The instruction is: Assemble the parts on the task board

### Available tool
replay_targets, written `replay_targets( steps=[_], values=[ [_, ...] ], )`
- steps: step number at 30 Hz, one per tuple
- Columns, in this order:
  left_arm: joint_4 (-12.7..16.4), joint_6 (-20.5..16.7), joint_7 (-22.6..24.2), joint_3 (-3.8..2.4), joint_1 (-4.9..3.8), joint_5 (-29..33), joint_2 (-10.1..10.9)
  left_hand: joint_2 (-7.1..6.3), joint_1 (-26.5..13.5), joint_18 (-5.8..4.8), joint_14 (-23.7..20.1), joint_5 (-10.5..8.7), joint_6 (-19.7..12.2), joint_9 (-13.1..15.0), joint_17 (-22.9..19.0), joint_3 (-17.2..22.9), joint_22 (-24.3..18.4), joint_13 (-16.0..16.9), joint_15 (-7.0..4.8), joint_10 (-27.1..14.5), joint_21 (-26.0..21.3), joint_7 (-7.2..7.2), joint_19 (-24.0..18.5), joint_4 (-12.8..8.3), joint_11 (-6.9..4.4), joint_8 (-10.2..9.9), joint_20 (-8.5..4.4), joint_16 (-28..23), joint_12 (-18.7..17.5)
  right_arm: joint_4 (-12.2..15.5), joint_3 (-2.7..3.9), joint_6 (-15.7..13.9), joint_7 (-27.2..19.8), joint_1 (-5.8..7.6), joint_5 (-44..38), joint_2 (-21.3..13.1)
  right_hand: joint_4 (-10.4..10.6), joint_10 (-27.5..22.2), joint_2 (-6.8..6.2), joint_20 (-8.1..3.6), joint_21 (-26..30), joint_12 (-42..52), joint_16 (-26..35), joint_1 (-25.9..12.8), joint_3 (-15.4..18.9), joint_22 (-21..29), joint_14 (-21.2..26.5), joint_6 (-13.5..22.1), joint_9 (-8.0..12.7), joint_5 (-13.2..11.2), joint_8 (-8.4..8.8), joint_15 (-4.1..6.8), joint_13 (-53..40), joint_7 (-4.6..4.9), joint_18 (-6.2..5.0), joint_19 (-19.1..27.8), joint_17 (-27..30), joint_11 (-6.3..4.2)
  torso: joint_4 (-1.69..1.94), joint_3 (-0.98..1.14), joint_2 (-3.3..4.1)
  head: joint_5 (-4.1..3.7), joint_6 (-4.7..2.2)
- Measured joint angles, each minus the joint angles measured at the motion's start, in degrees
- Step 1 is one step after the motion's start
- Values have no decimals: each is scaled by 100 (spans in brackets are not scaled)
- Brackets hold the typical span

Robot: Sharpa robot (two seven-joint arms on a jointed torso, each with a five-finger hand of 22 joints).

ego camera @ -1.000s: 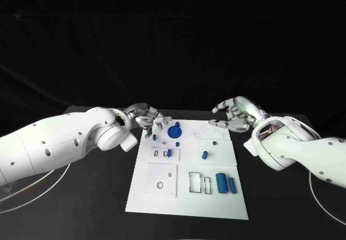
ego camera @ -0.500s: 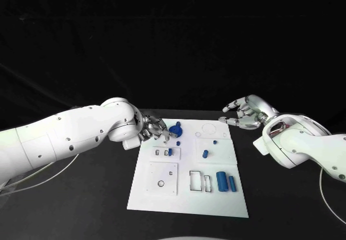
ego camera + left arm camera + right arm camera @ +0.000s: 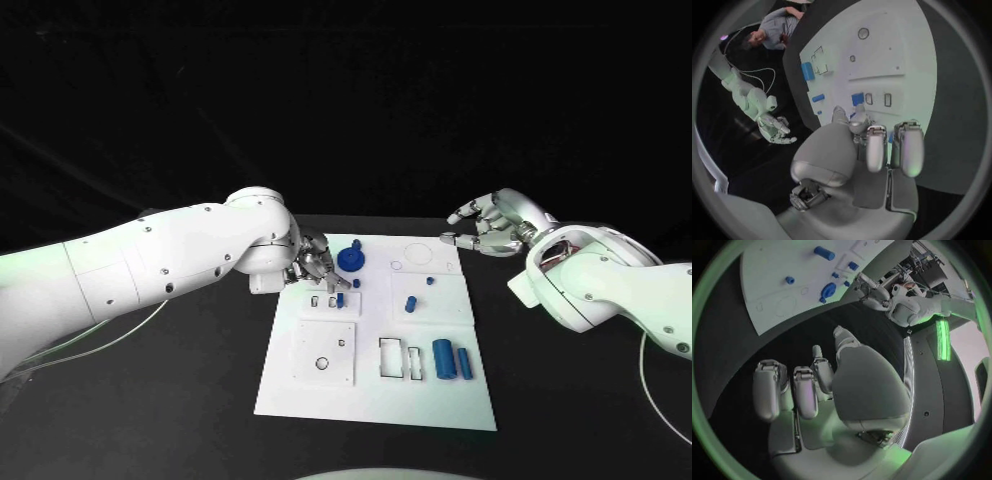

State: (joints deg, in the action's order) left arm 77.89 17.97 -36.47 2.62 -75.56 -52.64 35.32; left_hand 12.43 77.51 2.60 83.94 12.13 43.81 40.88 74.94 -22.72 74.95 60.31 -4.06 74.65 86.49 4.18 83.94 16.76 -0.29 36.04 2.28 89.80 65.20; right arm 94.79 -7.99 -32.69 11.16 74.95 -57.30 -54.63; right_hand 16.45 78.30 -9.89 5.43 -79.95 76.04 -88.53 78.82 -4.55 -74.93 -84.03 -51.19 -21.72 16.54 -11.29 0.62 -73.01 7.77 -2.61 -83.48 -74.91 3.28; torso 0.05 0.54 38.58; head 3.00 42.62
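Now, left to right:
Left hand [image 3: 315, 264]: over the task board's [image 3: 361, 395] far left corner, fingers curled down by a small blue part [image 3: 338, 303]; whether it grips it I cannot tell.
Round blue part [image 3: 351, 262]: just beside that hand.
Two blue cylinders [image 3: 451, 362]: lying near the board's right edge.
Right hand [image 3: 488, 226]: off the board's far right corner, fingers curled, holding nothing.

L hand [image 3: 315, 262] curled; R hand [image 3: 488, 226] curled, raised.

The left hand [image 3: 316, 265] has moved from the board's [image 3: 375, 405] far left corner down over its left edge, fingers now beside the small blue parts [image 3: 348, 284]. The right hand [image 3: 488, 228] has drawn back off the board's far right corner.
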Motion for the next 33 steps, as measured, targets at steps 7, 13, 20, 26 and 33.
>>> replay_targets(
  steps=[7,13,20,26,33],
  values=[
    [-95,192,-163,31,-8,-89,-103,22,-137,0,0,-64,0,59,0,-93,0,90,0,4,22,0,21,1,3,0,21,0,88,-29,-4,34,49,-3,0,5,0,0,0,0,0,0,0,0,0,-2,0,0,0,0,0,0,12,0,0,0,0,0,-1,-5,3,1,31],
    [-197,263,-239,53,-10,-156,-203,6,-259,1,0,-35,0,108,-1,-203,-1,130,0,20,22,0,21,2,20,31,20,0,122,-45,-5,47,73,-5,0,11,0,-20,0,0,24,-25,26,0,0,-1,0,0,1,0,0,0,24,0,0,0,0,-21,0,-9,6,-2,50],
    [-292,301,-288,75,-11,-204,-305,36,-334,-92,0,143,1,177,-1,-202,-1,144,0,21,22,0,21,1,20,53,20,0,153,-60,-6,60,87,-8,0,32,0,-21,0,0,24,-30,31,0,0,-1,0,0,1,0,0,0,26,0,-1,0,0,-21,-2,-12,11,-7,74],
    [-371,329,-310,91,-11,-212,-368,44,-326,-91,0,445,1,228,-1,-202,-2,164,0,20,43,0,20,1,20,53,20,0,153,-77,-6,71,94,-13,-1,53,0,-20,0,0,24,-30,31,0,0,0,0,0,1,0,0,0,26,0,0,0,0,-21,-1,-10,11,-8,94],
    [-475,386,-328,116,-10,-197,-443,45,-202,-91,0,1178,-19,263,-1,-201,-2,180,0,20,43,-20,20,1,19,44,20,0,181,-89,-6,88,101,-18,-1,66,0,-20,0,0,25,-30,31,0,0,0,0,0,-5,0,0,0,26,0,0,0,0,-21,-4,-5,11,-3,132]
  ],
)
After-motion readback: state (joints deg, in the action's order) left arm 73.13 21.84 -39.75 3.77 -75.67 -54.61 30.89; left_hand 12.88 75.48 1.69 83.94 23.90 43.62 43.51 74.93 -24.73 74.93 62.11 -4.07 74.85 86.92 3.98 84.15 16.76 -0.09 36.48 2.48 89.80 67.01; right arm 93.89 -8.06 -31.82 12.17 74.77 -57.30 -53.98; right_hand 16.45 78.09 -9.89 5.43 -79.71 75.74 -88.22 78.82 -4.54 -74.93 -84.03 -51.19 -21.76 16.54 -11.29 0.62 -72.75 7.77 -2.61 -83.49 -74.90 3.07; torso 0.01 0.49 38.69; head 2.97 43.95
